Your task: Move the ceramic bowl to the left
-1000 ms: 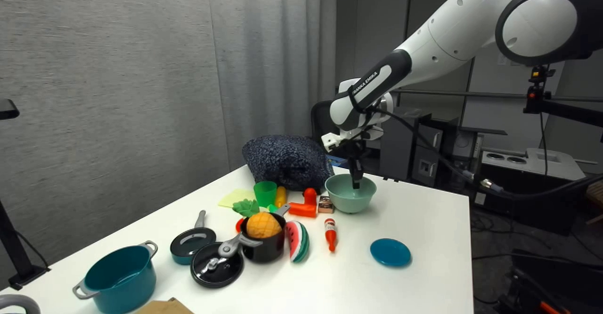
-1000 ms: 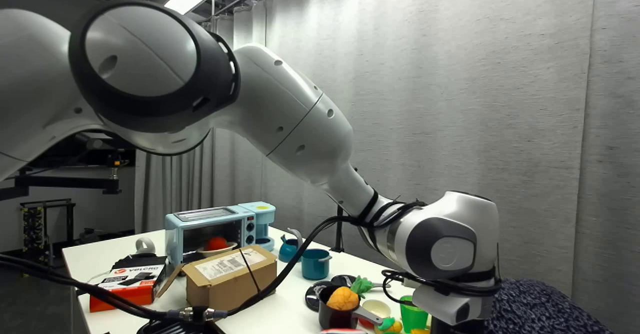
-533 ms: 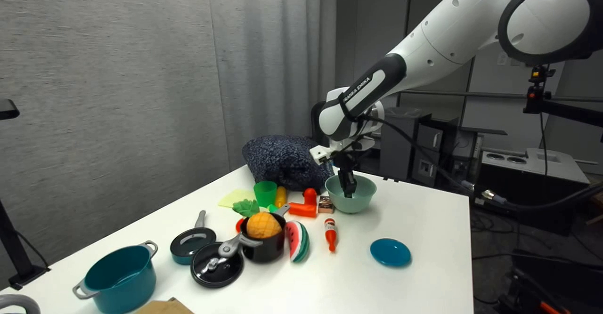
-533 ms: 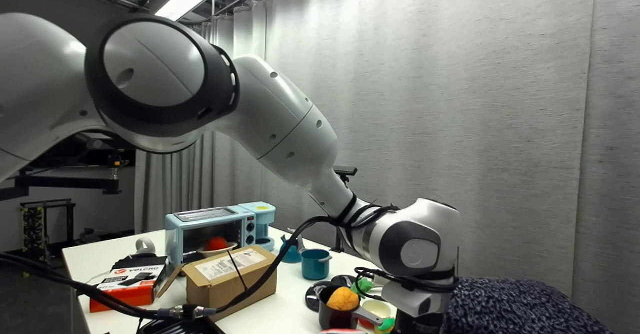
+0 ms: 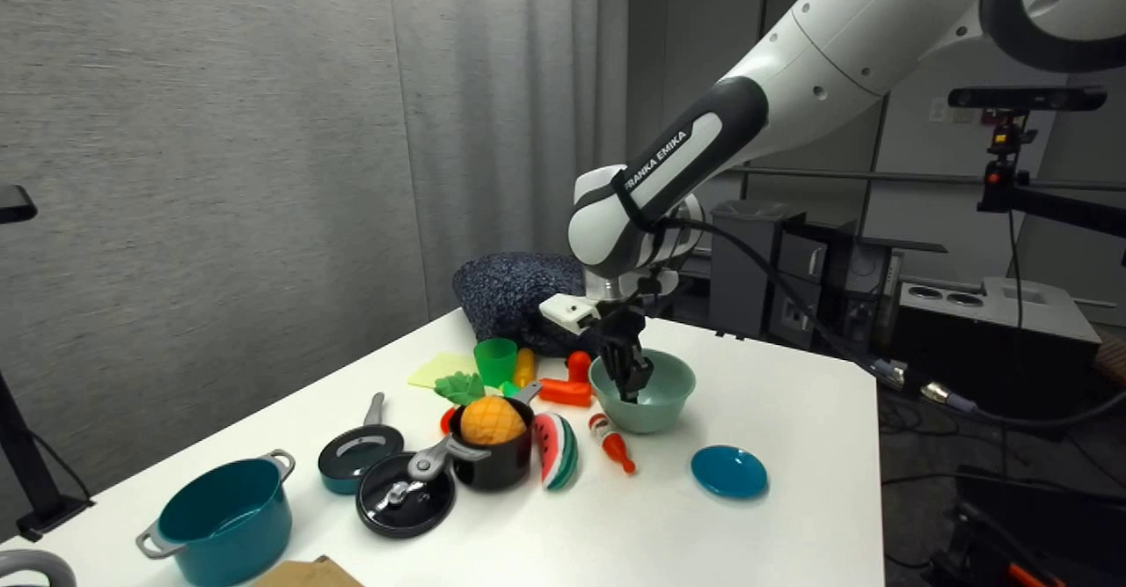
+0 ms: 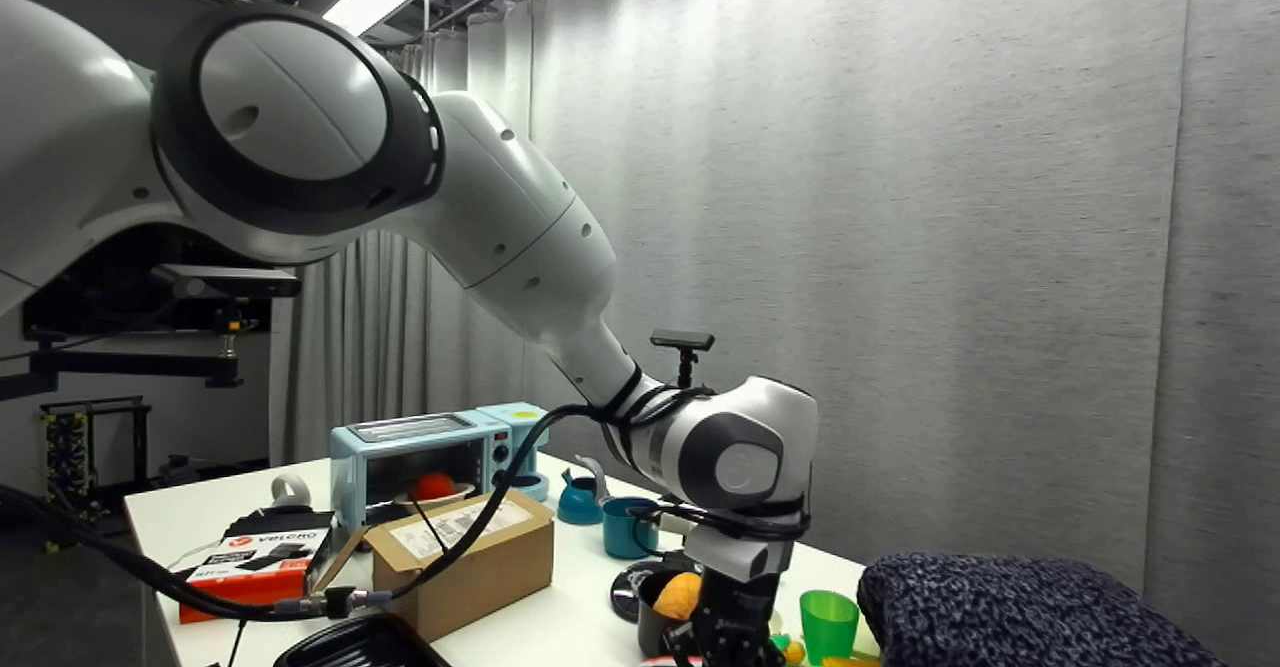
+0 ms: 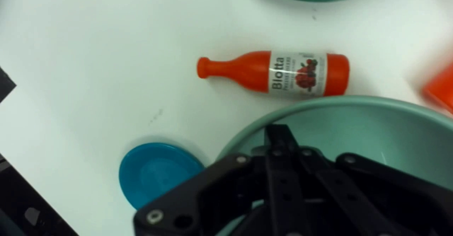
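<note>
Down inside the round mint-green ceramic bowl (image 5: 667,400), just beside the red white-labelled bottle (image 7: 256,71) on the white desk (image 5: 800,411), jaws pressed together, gripping nothing, likely placed to nudge its wall leftward

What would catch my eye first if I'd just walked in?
Probably the big white, jointed robot arm, reaching over the white table in both exterior views. Its black gripper reaches into a round, pale mint-green bowl. Left of the bowl in an exterior view, a rounded orange piece sits in a black pot.
</note>
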Controlling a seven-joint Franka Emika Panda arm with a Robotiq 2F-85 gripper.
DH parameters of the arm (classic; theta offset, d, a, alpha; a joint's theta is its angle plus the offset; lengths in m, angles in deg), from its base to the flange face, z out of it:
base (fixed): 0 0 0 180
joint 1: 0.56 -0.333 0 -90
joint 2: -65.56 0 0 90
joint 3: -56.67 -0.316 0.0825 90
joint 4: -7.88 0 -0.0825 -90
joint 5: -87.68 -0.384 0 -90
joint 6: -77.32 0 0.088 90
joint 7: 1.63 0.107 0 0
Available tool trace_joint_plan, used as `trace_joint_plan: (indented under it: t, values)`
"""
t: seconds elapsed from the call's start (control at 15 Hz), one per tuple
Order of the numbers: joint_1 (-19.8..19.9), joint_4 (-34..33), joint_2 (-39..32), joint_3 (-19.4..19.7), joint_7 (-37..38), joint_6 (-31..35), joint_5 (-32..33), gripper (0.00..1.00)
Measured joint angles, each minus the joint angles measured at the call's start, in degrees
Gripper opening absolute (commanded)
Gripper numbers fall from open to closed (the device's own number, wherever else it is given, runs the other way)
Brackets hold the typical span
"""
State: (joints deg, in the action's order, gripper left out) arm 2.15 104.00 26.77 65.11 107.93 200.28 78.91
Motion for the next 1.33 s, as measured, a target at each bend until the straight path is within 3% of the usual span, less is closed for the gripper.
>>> trace_joint_plan:
  t: [0.27,0.8,1.33]
  values:
    - [-2.4,4.5,3.8,-2.3,-2.0,-0.1,0.0,0.00]
    - [-8.4,6.0,3.8,-5.7,-2.0,-0.5,0.2,0.00]
    - [-9.3,5.6,4.0,-6.8,-3.8,-0.7,0.2,0.00]
